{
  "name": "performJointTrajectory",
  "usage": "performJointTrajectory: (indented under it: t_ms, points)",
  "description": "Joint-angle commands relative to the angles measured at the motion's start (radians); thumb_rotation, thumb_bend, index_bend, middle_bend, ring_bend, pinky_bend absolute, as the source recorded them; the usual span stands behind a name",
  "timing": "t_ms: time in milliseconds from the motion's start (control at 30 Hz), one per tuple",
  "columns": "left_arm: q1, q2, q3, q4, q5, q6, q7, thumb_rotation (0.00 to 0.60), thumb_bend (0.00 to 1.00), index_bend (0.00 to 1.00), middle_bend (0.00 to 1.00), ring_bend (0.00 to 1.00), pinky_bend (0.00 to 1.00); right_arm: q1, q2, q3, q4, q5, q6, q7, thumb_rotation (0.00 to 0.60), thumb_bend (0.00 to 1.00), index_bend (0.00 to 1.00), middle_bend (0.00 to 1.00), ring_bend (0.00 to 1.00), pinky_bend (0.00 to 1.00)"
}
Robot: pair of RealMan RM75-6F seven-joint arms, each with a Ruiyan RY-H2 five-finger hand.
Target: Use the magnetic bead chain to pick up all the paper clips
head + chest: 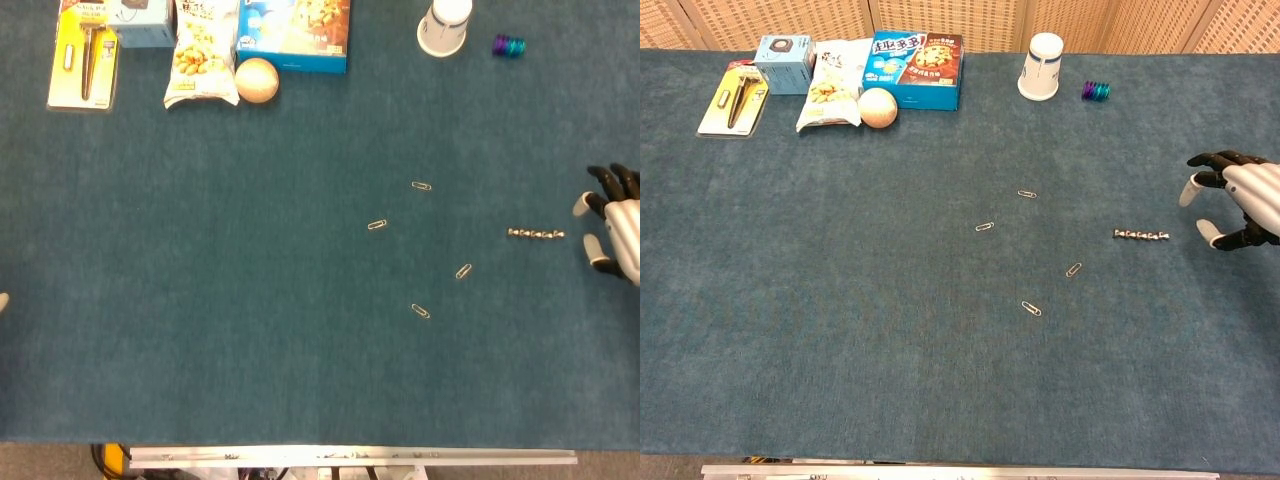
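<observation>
The chain (536, 234) (1141, 236) is a short straight row of small silvery beads, lying flat on the blue-green mat. It runs crosswise, one end toward the right hand (612, 228) (1232, 202), near its fingertips but not touching them.

Four thin wire clips lie flat and scattered beyond the chain's other end, each apart from the rest. The nearest clip (464, 271) (1074, 270) sits at a slant, just past the chain. The low clip (421, 311) (1031, 309) lies closer to the table's front edge. The far clip (421, 186) (1027, 194) lies toward the back. The last clip (377, 225) (985, 227) is farthest from the hand.
</observation>
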Motion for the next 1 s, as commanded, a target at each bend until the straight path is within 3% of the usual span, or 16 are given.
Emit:
performJointTrajectory:
  t_ms: [33,533,1000]
  points:
    - [0.0,0.0,0.0,0.0,0.0,0.0,0.0,0.6,0.0,0.51,0.44,0.33,0.44,0.003,-0.009,0.003,0.007,0.007,0.003,-0.005,0.6,0.4,0.43,0.12,0.0,0.1]
    - [0.002,0.001,0.002,0.001,0.001,0.001,-0.001,0.6,0.0,0.51,0.44,0.33,0.44,0.02,-0.034,0.001,0.026,0.032,-0.003,-0.019,0.6,0.23,0.45,0.11,0.0,0.1]
    - [0.002,0.001,0.003,0.002,0.003,0.001,-0.003,0.6,0.0,0.51,0.44,0.33,0.44,0.053,-0.065,0.009,0.047,0.108,-0.034,-0.083,0.6,0.25,0.45,0.11,0.0,0.1]
